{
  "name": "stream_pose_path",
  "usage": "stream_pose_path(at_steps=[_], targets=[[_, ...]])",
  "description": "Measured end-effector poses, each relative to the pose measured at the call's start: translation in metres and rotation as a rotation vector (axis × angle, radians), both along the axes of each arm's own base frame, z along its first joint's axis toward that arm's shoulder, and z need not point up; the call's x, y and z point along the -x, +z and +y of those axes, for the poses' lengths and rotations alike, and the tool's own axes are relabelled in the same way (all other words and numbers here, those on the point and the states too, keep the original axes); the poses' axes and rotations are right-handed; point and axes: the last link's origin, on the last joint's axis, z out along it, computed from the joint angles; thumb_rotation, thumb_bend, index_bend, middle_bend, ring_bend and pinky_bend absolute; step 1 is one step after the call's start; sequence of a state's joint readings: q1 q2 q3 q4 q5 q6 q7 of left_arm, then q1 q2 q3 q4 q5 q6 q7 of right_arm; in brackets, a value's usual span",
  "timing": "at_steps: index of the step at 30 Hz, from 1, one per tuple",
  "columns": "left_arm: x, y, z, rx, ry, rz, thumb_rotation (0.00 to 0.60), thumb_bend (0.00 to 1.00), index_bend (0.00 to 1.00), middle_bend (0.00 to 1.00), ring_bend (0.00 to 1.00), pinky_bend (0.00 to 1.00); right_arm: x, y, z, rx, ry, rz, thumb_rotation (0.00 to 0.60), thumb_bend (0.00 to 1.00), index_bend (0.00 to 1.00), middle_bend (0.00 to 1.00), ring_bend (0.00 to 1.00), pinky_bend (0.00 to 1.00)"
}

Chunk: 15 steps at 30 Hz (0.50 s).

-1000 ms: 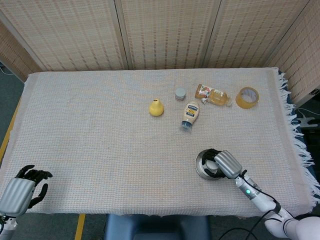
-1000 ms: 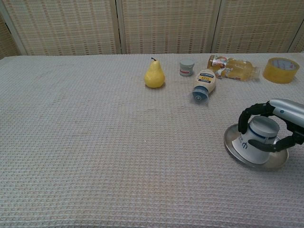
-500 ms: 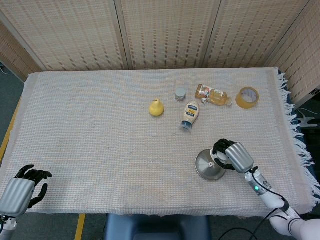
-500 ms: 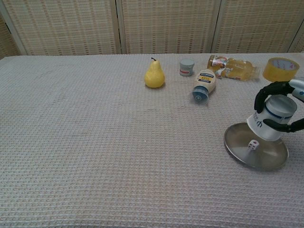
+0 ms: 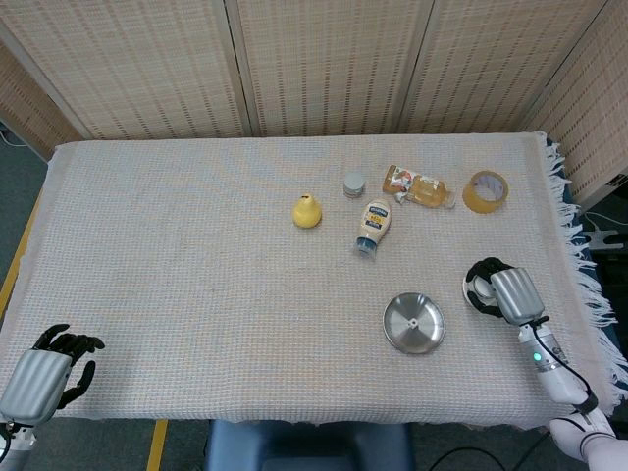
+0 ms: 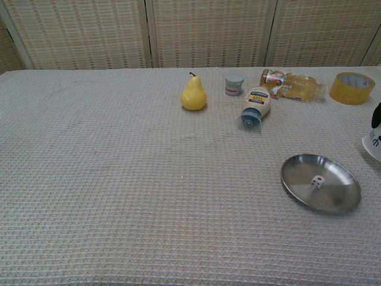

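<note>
I have lifted the white paper cup with the blue band (image 5: 483, 291) off the round steel dish (image 5: 413, 323) and carried it out to my right, baring a small white die (image 6: 317, 183).

Head view: my right hand (image 5: 500, 290) has its fingers wrapped around the cup, just right of the dish, above the woven tabletop (image 5: 196, 245). My left hand (image 5: 44, 371) hovers at the near left corner, fingers apart, holding nothing. Chest view: only a sliver of the cup shows at the right edge; the die sits in the dish. Behind lie a yellow pear (image 6: 193, 93), a mayonnaise squeeze bottle (image 6: 255, 105) and a tape roll (image 6: 352, 87).
</note>
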<state>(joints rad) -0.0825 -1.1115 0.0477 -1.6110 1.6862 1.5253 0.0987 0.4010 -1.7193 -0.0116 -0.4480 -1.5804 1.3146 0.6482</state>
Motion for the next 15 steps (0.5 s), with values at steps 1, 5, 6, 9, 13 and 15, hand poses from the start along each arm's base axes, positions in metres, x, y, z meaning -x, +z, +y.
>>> stream_pose_path(at_steps=[1, 5, 6, 9, 13, 15], targets=[[0.0, 0.0, 0.0, 0.0, 0.001, 0.0, 0.6, 0.51, 0.4, 0.45, 0.37, 0.21, 0.0, -0.002, 0.0, -0.004, -0.001, -0.006, 0.6, 0.27, 0.4, 0.4, 0.23, 0.49], [0.001, 0.001, 0.0, -0.004, 0.004, -0.004, 0.6, 0.51, 0.4, 0.45, 0.37, 0.21, 0.001, -0.008, 0.001, -0.043, 0.003, -0.014, 0.6, 0.19, 0.24, 0.24, 0.06, 0.39], [0.001, 0.001, 0.0, -0.006, 0.005, -0.005, 0.6, 0.51, 0.4, 0.45, 0.37, 0.2, 0.002, -0.01, 0.002, -0.055, 0.004, -0.009, 0.6, 0.17, 0.17, 0.17, 0.02, 0.35], [0.001, 0.002, 0.0, -0.009, 0.003, -0.007, 0.6, 0.51, 0.4, 0.45, 0.37, 0.2, 0.004, -0.009, 0.004, -0.081, 0.009, 0.016, 0.6, 0.12, 0.02, 0.02, 0.0, 0.24], [0.001, 0.003, 0.0, -0.01, 0.001, -0.006, 0.6, 0.51, 0.4, 0.45, 0.37, 0.2, 0.004, -0.004, 0.008, -0.096, 0.029, 0.044, 0.6, 0.07, 0.0, 0.0, 0.0, 0.13], [0.001, 0.003, 0.0, -0.01, 0.002, -0.005, 0.6, 0.51, 0.4, 0.45, 0.37, 0.2, 0.002, -0.001, 0.011, -0.099, 0.045, 0.053, 0.6, 0.06, 0.0, 0.0, 0.0, 0.09]])
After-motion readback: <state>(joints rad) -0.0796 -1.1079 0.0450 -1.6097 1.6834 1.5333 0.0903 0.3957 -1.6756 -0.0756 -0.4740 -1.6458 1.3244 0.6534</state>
